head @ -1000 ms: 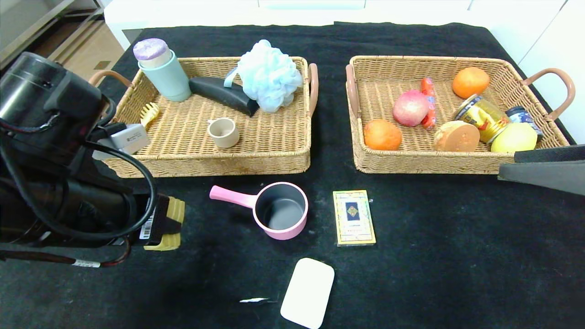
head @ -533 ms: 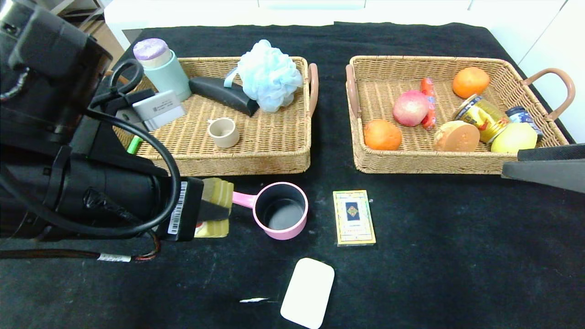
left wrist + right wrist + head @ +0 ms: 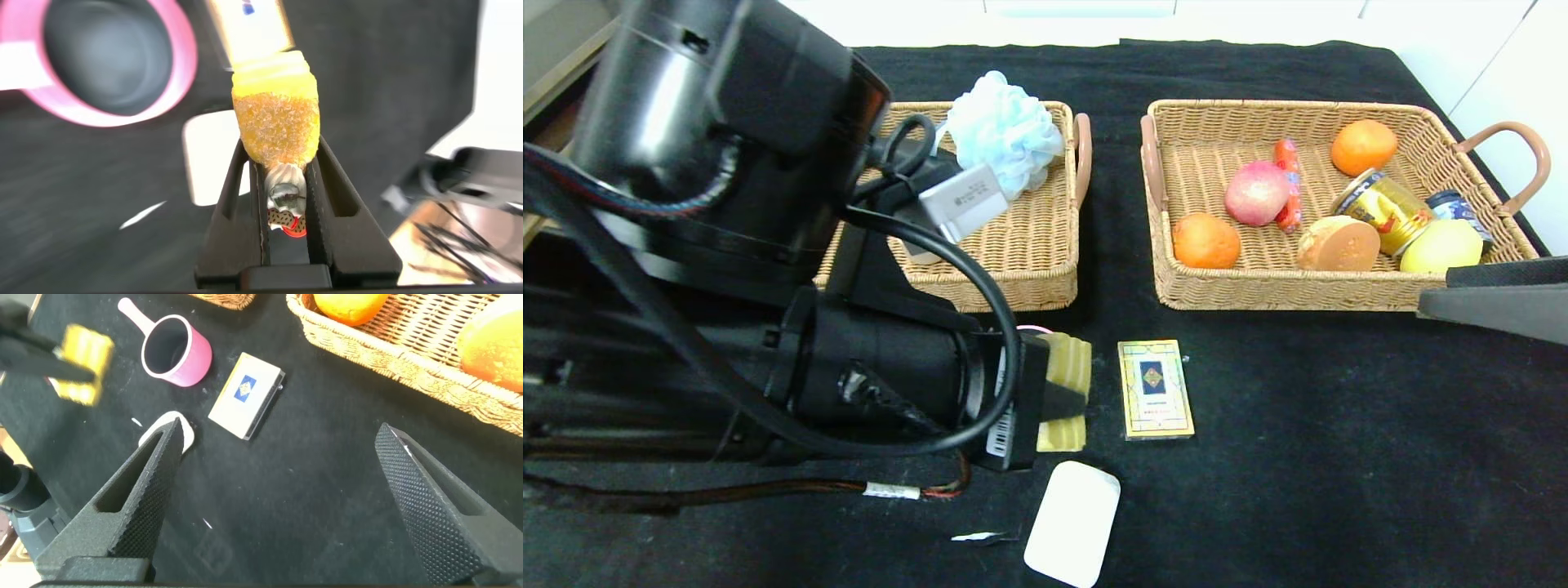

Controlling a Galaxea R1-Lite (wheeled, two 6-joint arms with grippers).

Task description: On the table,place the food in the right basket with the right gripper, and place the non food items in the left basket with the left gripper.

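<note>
**Left arm hangs over the saucepan with a yellow block in its jaws**

The left gripper (image 3: 1063,392) is out over the worktop (image 3: 1339,457), just beside the card box (image 3: 1156,389), on that box's left. Its jaws are nearly closed, pinching a small yellow wrapped block (image 3: 275,114) between the fingers (image 3: 237,204). The bulky black arm blocks most of the view here: the pink saucepan (image 3: 106,61) sits right under it, only a sliver of pink rim peeking out in the head view, while the wrist camera sees it plainly, empty and dark inside.

The white bar (image 3: 1072,523) lies on the cloth on the near side of the card box, apart from it, with a small white scrap (image 3: 978,536) beside it.

Beyond the card box, the left basket (image 3: 1045,269) is half hidden by the arm; a pale blue bath sponge (image 3: 1001,131) shows at its back. The right basket (image 3: 1258,290) holds a peach (image 3: 1256,193), two oranges (image 3: 1205,240), a cut roll (image 3: 1338,243), a yellow can (image 3: 1384,206), a lemon-yellow fruit (image 3: 1441,245) and a red stick (image 3: 1288,184).

The right gripper (image 3: 278,498) waits at the near right corner of the right basket, jaws spread wide, holding nothing.
</note>
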